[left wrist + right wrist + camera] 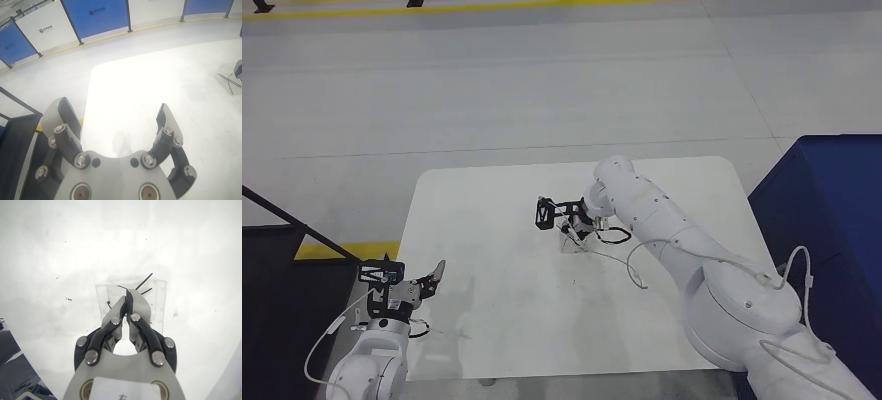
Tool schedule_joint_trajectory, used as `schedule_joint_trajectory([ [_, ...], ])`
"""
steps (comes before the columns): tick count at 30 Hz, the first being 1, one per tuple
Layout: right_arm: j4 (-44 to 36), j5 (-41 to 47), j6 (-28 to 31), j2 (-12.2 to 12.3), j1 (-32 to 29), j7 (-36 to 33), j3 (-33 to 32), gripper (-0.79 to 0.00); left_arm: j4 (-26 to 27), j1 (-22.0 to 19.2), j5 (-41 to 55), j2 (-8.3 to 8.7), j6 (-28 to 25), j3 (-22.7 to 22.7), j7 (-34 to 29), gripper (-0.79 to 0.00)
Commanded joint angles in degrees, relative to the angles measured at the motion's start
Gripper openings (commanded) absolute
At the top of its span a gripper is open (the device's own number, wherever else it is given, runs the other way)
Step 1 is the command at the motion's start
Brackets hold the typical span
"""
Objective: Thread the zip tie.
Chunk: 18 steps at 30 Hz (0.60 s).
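A small clear tray holds several black zip ties near the middle of the white table. My right gripper is down in the tray, shut on a zip tie; a black strand shows between its pads and thin ends stick out past the tips. From above, the right gripper is over the tray. My left gripper hangs open and holds nothing, above the table's front left edge. Far off in the left wrist view are the tray and the zip ties.
A thin white cable trails across the table beside the right arm. A blue panel stands off the table's right side and a black frame off its left. The wide table surface between the two grippers is bare.
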State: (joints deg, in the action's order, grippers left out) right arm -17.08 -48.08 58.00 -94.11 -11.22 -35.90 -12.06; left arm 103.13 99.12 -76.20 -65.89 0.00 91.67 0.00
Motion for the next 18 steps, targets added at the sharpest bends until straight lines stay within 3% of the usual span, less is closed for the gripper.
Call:
schedule_joint_trajectory([
  [1,-0.6,2.7,0.0,0.5,-0.1,-1.9,0.1,-0.714,0.0,0.0,0.0,0.00,0.0,0.0,0.0,0.000],
  [2,-1.0,4.1,0.0,0.7,-0.1,-2.9,0.2,-0.616,0.0,0.0,0.0,0.00,0.0,0.0,0.0,0.000],
  [3,-1.4,5.4,0.0,0.9,-0.1,-4.0,0.3,-0.573,0.0,0.0,0.0,0.00,0.0,0.0,0.0,0.000],
  [10,-2.8,13.6,0.0,2.4,0.1,-10.2,0.9,-0.560,0.0,0.0,0.0,0.00,0.0,0.0,0.0,0.000],
  [18,-3.2,16.0,0.0,3.2,0.1,-10.4,2.3,-0.603,0.0,0.0,0.0,0.00,0.0,0.0,0.0,0.000],
])
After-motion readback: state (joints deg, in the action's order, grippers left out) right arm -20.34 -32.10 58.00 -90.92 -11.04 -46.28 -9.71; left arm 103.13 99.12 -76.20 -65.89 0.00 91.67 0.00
